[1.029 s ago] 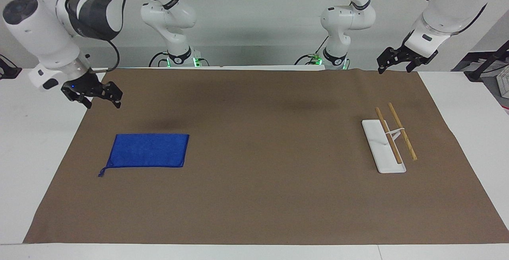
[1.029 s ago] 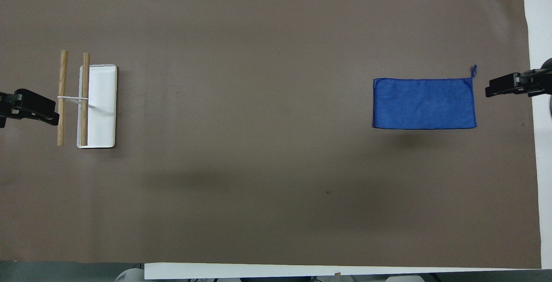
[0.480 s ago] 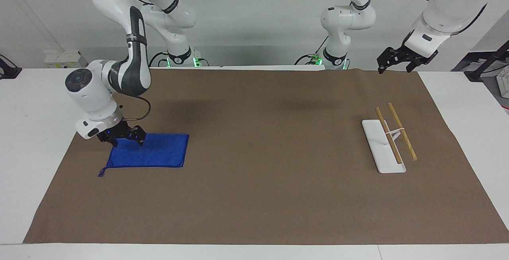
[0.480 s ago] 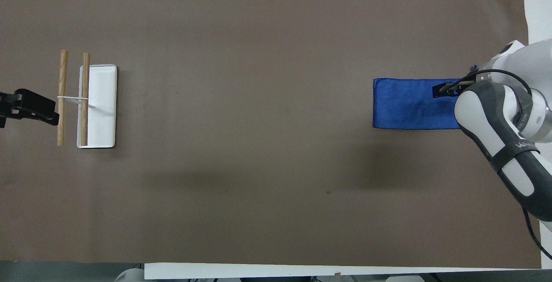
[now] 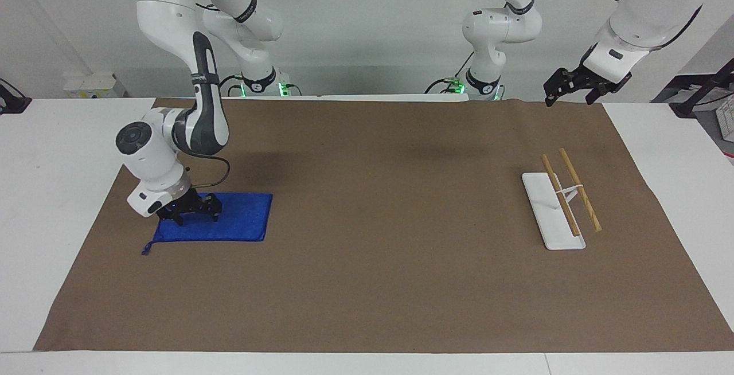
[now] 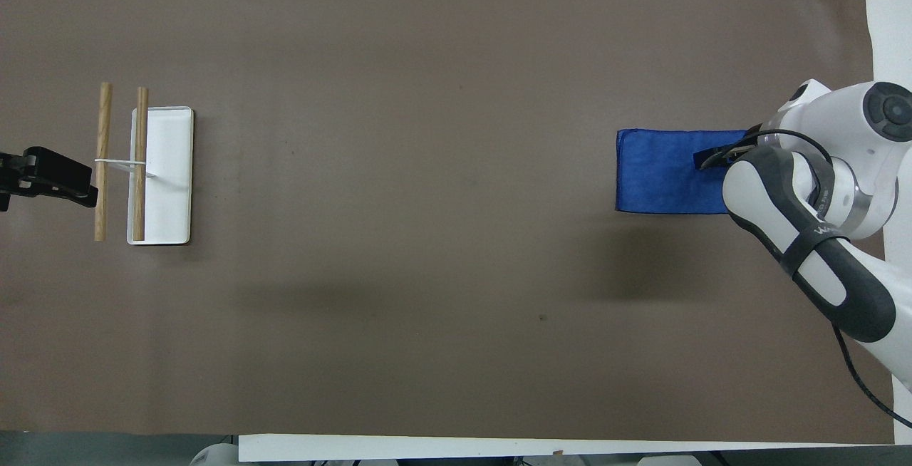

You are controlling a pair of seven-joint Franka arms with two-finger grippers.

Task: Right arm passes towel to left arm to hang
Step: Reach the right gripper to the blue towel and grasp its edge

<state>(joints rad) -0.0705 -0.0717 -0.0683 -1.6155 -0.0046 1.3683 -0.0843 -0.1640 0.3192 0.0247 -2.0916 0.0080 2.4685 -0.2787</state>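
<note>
right pincer: down on the towel, at the part of the cloth toward the right arm's end of the tabletop; its fingers stand apart, their tips at the cloth's surface, and whether they press into it cannot be told.
right arm: bends down steeply from above; its wrist and forearm hide that end of the cloth in the overhead view.
towel: lies flat and spread out on the brown mat, directly under the right pincer; nothing lifts it.
towel loop: sticks out from the corner just beside the right pincer, on the side away from the robots.
brown mat: covers most of the tabletop, under the right pincer and everything else.
left pincer: up in the air over the mat's edge at the left arm's end, fingers apart, holding nothing; the left arm waits.
rack: a white base with two wooden rods across a thin white stand; well apart from the right pincer, below and near the left pincer.
tabletop: white, showing around the mat.
</note>
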